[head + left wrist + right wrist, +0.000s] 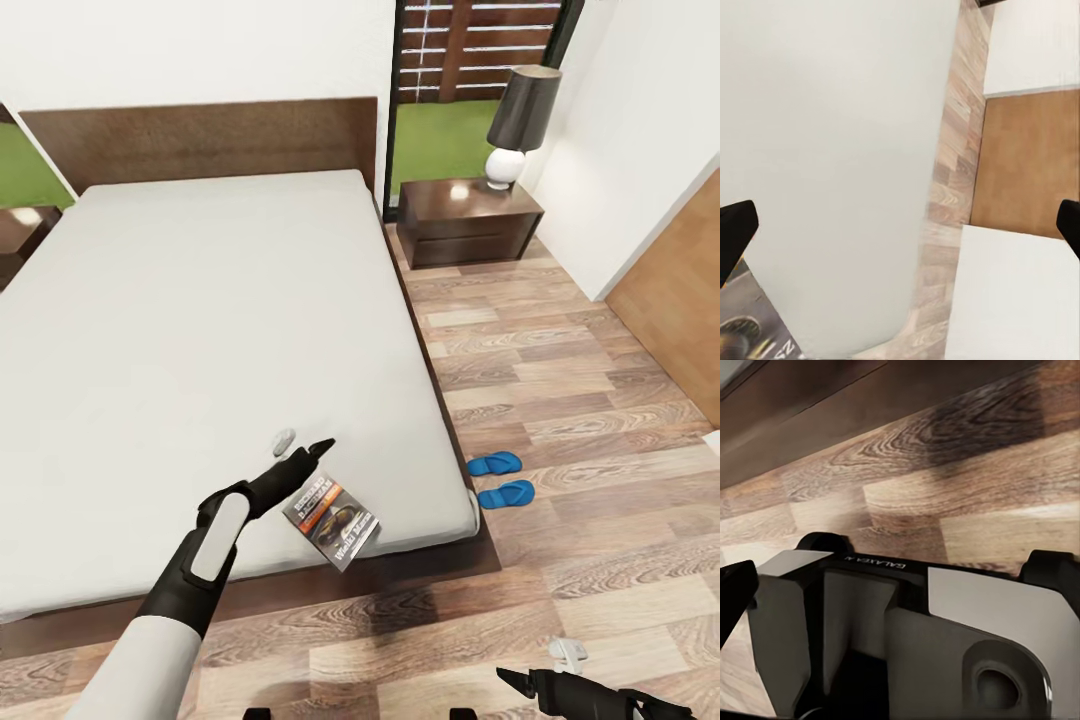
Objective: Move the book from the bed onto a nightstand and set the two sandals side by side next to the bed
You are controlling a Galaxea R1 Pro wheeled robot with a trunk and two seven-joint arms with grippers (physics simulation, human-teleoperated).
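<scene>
Two blue sandals (500, 478) lie on the wood-plank floor (600, 420), side by side and just beside the right edge of the bed (200, 330), close to its near right corner. The bed has a plain light-grey mattress and a dark brown headboard (200, 140) at the far side. The book (333, 520) is at the near right part of the mattress, tilted, with its lower corner hanging over the near edge of the bed; its dark cover with an orange band faces up. The left gripper (318, 455) is just above the far left corner of the book. In the left wrist view its two dark fingertips (735, 232) stand wide apart, so the pincer is released, and a corner of the book (750, 330) shows near one fingertip; whether it touches the book I cannot tell. The right gripper (520, 683) is low at the near right, over the floor, well apart from the bed; whether it is released or clenched I cannot tell. A nightstand (468, 220) stands at the far right of the bed, beside the headboard, with a lamp (518, 125) on its glossy top. A second nightstand (22, 230) shows partly at the far left.
</scene>
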